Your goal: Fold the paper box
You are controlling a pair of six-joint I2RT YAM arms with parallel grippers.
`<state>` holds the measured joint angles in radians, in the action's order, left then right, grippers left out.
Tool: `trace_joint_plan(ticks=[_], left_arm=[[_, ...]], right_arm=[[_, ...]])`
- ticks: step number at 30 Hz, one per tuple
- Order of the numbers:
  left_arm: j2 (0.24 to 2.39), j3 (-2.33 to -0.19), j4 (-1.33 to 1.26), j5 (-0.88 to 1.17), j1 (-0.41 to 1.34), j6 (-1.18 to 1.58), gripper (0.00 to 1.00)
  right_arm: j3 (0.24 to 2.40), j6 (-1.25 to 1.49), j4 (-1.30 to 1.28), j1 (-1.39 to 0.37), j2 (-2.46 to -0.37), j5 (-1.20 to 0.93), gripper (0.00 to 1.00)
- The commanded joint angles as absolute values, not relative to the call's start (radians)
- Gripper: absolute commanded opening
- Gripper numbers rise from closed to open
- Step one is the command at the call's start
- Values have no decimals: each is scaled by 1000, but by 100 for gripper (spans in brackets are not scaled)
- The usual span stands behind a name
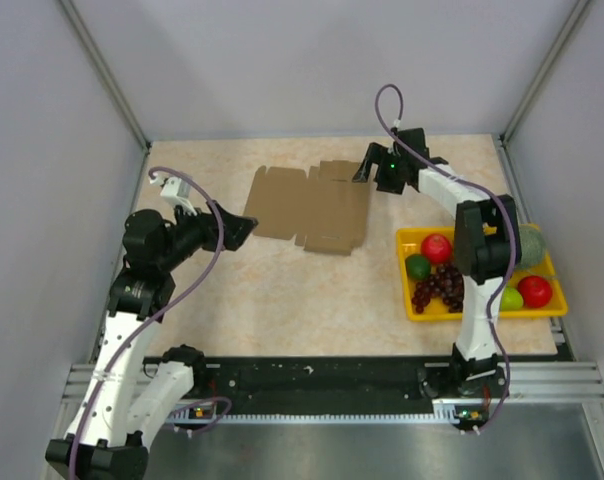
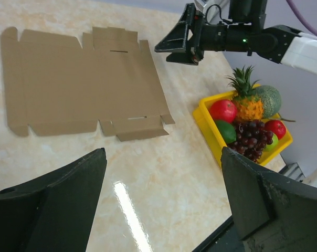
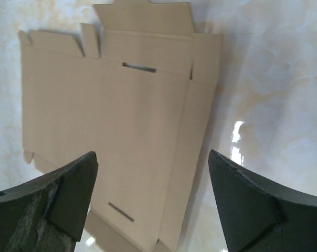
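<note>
Lying flat: the paper box [image 1: 307, 208] is an unfolded brown die-cut sheet, spread on the far half of the worktop [image 1: 282, 290] with no flap raised.
Sheet detail: the left wrist view shows the paper box [image 2: 80, 84] with tabs along its edges and two thin slots cut near one end. The right wrist view shows the paper box [image 3: 122, 131] from above, with the same slots and crease lines.
Left tool: the left tool [image 1: 240, 228] stands wide open with nothing between its fingers. It hangs high, just beside the left end of the sheet and pointing toward it.
Left tool, own camera: the left tool [image 2: 162, 173] has both dark fingers spread to the sides of the view. The bare worktop lies between them, and the sheet lies a little ahead, apart from the fingers.
Right tool: the right tool [image 1: 367, 168] is also wide open and holds nothing. It hangs at the far right corner of the sheet.
Right tool, own camera: the right tool [image 3: 153, 157] looks down at a slant on the cardboard, and the sheet's right edge runs between its two fingers. They do not touch the sheet.
Right tool, from the left wrist: the right tool [image 2: 174, 47] is above the worktop beyond the sheet's slotted end.
Fruit tray: a yellow tray [image 1: 404, 275] sits on the worktop right of the sheet and apart from it, holding grapes, red and green fruit, a pineapple and a melon.
</note>
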<state>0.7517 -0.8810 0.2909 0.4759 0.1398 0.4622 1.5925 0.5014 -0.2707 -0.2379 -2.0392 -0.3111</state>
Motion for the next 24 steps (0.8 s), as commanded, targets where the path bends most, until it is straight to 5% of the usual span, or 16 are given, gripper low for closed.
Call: trace_joint_plan(ticks=[1, 15, 20, 23, 24], left_arm=[[761, -868, 212, 537, 144, 505, 94], [765, -870, 199, 548, 158, 508, 92], [784, -867, 201, 552, 173, 492, 83], [795, -870, 199, 554, 187, 491, 83], [799, -871, 199, 557, 196, 485, 80]], right_arm=[[1678, 483, -265, -239, -2101, -266, 83], [1695, 506, -156, -213, -2266, -397, 56], [1574, 538, 30, -213, -2226, -474, 40], [1540, 545, 109, -213, -2209, -515, 18], [1522, 529, 123, -212, -2201, -525, 0]])
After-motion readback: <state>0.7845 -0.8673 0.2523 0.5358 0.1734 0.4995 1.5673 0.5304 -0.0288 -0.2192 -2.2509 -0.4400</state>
